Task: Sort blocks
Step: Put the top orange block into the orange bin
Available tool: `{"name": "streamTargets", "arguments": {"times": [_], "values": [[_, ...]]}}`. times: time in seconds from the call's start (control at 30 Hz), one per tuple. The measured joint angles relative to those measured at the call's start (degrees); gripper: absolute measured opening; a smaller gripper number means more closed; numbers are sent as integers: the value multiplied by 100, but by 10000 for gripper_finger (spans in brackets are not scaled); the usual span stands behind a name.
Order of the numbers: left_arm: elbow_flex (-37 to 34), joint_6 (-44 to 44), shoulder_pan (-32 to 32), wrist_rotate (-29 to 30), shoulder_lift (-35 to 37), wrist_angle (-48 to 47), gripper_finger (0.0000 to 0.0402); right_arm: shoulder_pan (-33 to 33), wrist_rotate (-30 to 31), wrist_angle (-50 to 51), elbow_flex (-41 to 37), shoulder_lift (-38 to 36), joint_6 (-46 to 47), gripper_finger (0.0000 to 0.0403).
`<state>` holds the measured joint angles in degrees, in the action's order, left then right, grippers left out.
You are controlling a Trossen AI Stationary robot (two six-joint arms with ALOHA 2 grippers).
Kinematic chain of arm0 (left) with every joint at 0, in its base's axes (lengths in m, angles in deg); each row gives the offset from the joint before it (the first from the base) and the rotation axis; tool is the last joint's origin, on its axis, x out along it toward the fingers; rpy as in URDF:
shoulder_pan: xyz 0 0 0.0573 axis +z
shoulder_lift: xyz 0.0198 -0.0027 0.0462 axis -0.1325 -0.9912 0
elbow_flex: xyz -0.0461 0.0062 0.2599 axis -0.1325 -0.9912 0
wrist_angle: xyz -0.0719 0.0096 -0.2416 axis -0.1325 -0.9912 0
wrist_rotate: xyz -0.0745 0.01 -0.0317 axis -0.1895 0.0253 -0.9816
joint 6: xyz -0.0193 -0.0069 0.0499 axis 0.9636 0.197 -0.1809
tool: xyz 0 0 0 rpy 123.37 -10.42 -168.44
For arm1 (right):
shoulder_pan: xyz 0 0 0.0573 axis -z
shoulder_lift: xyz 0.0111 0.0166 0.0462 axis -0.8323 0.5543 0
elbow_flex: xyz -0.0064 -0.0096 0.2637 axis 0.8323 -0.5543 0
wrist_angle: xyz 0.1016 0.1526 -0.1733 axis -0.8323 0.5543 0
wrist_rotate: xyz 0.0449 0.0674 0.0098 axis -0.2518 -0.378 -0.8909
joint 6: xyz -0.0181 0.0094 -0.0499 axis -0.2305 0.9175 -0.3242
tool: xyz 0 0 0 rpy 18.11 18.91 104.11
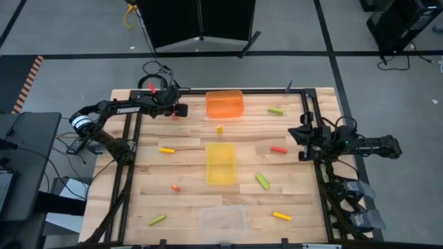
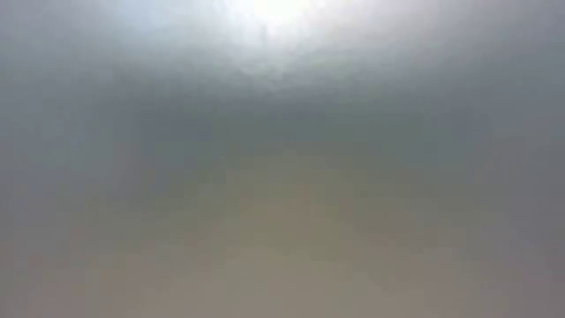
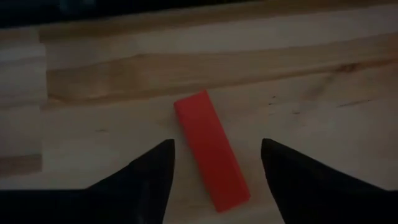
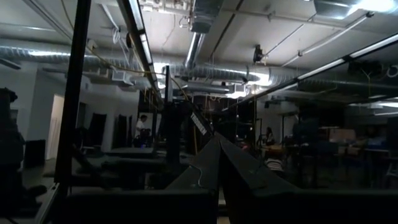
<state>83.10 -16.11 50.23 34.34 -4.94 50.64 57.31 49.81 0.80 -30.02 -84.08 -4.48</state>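
The left gripper (image 3: 214,180) hovered low over the table (image 1: 187,162) at its far left corner, fingers (image 3: 152,171) spread wide on either side of a red block (image 3: 211,149) lying flat between them, apparently untouched. The orange tray (image 1: 224,104) sat just beside it. The right gripper (image 4: 219,149), fingers pressed together, waited at the table's right edge.

dark arms, white lettering and white band on left arm (image 1: 104,114)
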Motion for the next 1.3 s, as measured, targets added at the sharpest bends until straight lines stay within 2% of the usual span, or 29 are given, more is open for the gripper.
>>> {"name": "streamTargets", "arguments": {"times": [0.27,0.47,0.63,1.03,1.17,1.3], "values": [[-51,132,0,-85,0,-83,274,0,0,-10,0,0,-4,23],[-51,248,4,-397,0,69,276,0,0,-15,0,0,-5,23],[-36,301,14,-416,-54,70,276,0,0,-17,0,0,-8,23],[616,305,11,-289,-1230,-343,275,0,-6,-18,0,0,130,23],[746,292,11,-278,-1365,-466,263,0,-11,-19,0,0,136,23],[749,274,11,-277,-1367,-454,224,0,-17,-22,0,0,134,23]]}}
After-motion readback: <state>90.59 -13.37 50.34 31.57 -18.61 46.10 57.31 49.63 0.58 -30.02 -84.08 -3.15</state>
